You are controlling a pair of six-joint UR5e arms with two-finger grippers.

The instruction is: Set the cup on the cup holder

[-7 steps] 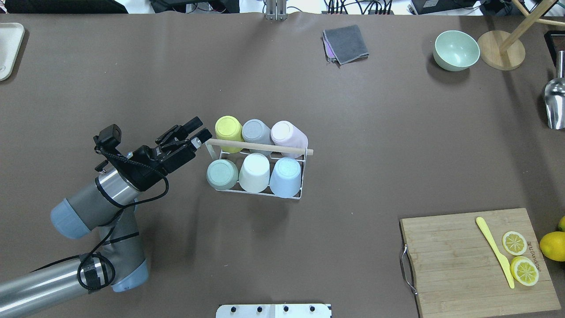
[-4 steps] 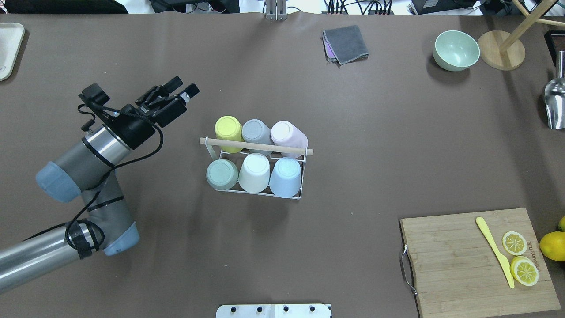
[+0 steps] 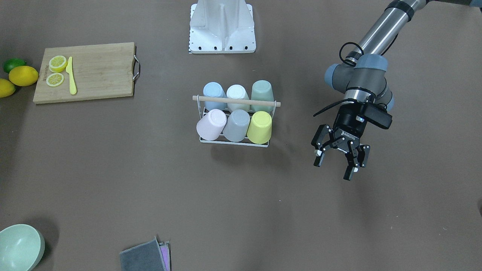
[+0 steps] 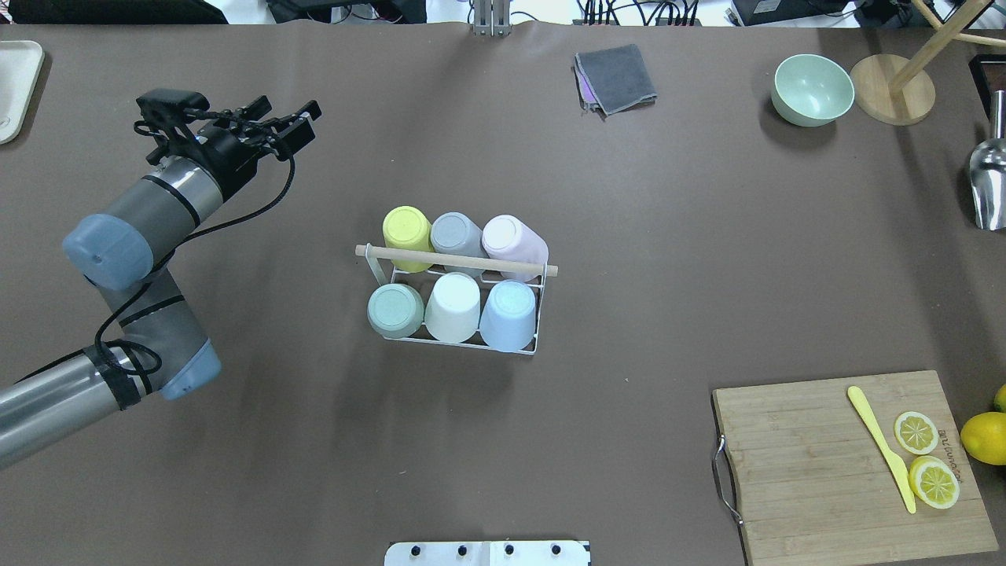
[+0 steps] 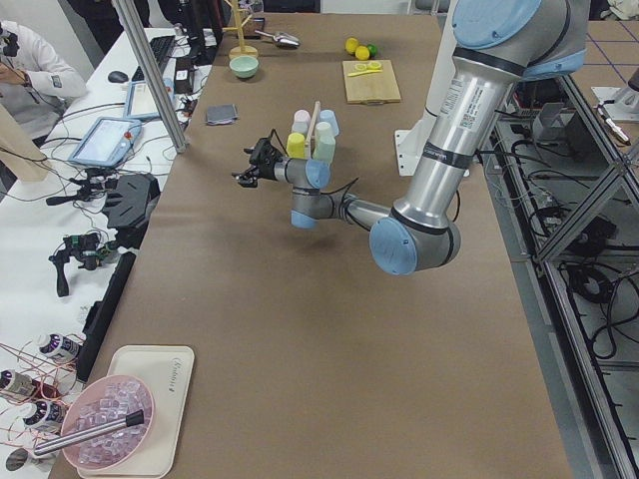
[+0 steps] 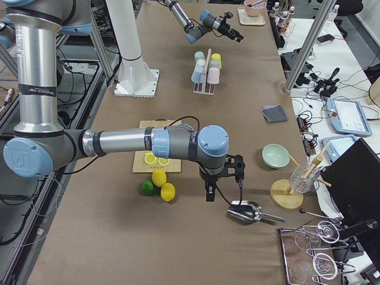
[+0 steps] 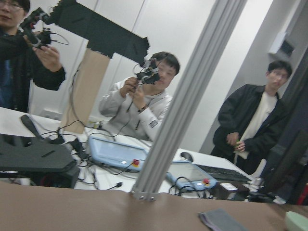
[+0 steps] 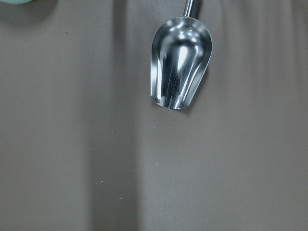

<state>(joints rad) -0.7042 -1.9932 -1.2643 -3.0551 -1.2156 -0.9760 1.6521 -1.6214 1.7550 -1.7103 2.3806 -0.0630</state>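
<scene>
Cup holder (image 4: 456, 261) stands mid-counter, its wooden rod running side to side across the robot's front. Six upturned cups fill it, three in the far row and three in the near. I see no loose cup anywhere on the counter (image 4: 629, 440), so to my eye the placing looks finished.

Left claw (image 3: 333, 168) hangs wide and empty, well apart from the cup holder, off the end where the yellow cup (image 4: 407, 228) sits and further across the counter from the robot. From that claw the cup holder lies to the right and back toward the base.

Right claw (image 6: 224, 185) is far down the counter by the metal scoop (image 8: 180, 67), and its fingers stand wide open. Any further reach would fall naturally to the left arm.
</scene>
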